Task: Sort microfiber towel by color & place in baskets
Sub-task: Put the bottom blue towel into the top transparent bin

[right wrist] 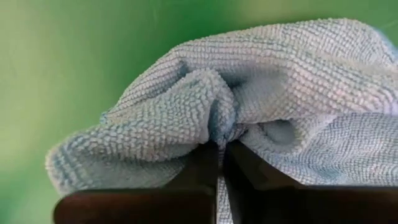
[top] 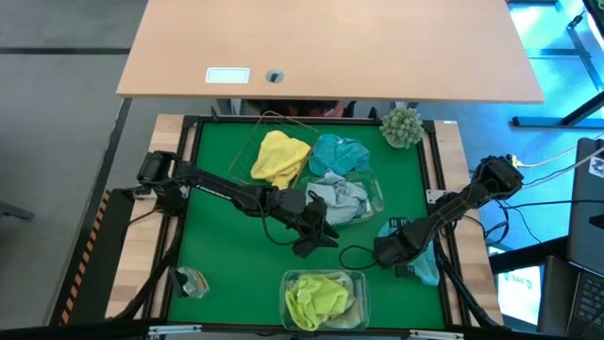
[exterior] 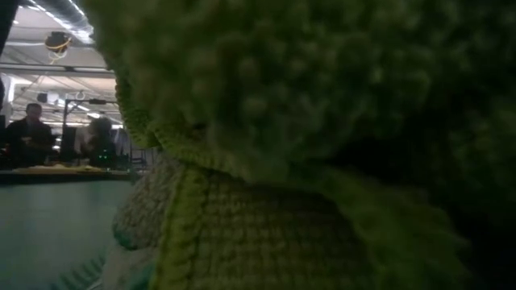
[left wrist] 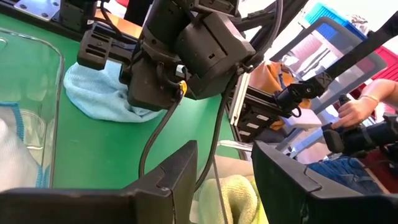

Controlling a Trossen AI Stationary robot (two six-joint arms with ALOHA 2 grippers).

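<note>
My right gripper (top: 393,251) is down at the table's right side, shut on a light blue towel (top: 422,257) that lies on the green mat. My left gripper (top: 318,236) hangs open over the middle of the mat, between the two clear tubs, touching nothing. A yellow towel (top: 280,156) lies in the wire basket (top: 274,118). Beside it lies a teal towel (top: 338,151). Pale blue towels fill one clear tub (top: 370,200). Lime towels (top: 321,296) fill the near clear tub (top: 360,283) and block most of the low view. My right gripper pinches a raised fold (right wrist: 214,118) of the light blue towel between its two fingers (right wrist: 202,162). It comes from above, almost straight down. The rest of the towel (left wrist: 102,93) lies bunched on the mat.
A grey-green ball plant (top: 401,126) stands at the far right corner. A small object (top: 191,280) lies at the near left. A raised black frame (top: 189,142) borders the mat. People (exterior: 32,129) stand in the room beyond, and a hand (left wrist: 354,112) shows past the right edge.
</note>
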